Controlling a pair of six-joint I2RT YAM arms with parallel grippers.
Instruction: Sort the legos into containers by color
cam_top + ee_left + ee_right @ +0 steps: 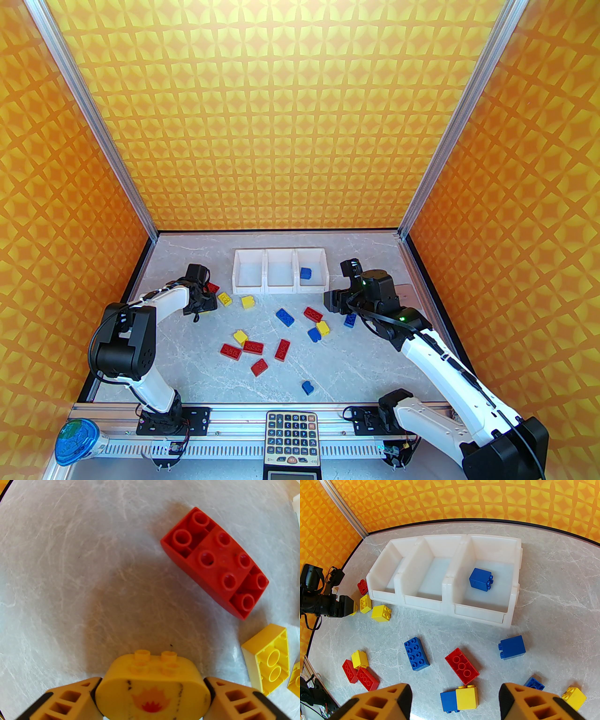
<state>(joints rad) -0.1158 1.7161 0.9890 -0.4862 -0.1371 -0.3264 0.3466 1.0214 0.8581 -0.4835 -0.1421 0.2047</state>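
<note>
Well short of the containers [281, 287], on their near side: spot a lone blue lego [307, 386]. Closer to the containers, count a loose scatter of red, yellow and blue legos [255, 348] across the table [187, 375], all unsorted. Just off the right end of the containers, find the right gripper [454, 691] hovering, jaws wide apart, gripping nothing. Near the left end, catch the left gripper [152, 691] clamped on a rounded yellow lego [150, 669], pinched end to end; cannot tell whether lifted clear of the table. Between that grip and the containers, note a long red lego [214, 562] lying stud side up and a yellow lego [269, 660] flipped hollow side up. Inside the containers, see a single blue lego [480, 579] in the right-hand bin [516, 578] and nothing in the other two.

Could lose the rounded yellow lego on the lift: smooth curved ends, so liable to squirt out or twist. Could clip the long red lego or the near wall of the containers on the swing across, with so little room at that left end. Must keep yellow out of the right-hand bin, already claimed by blue. Best to release low, or risk a bounce back out.
</note>
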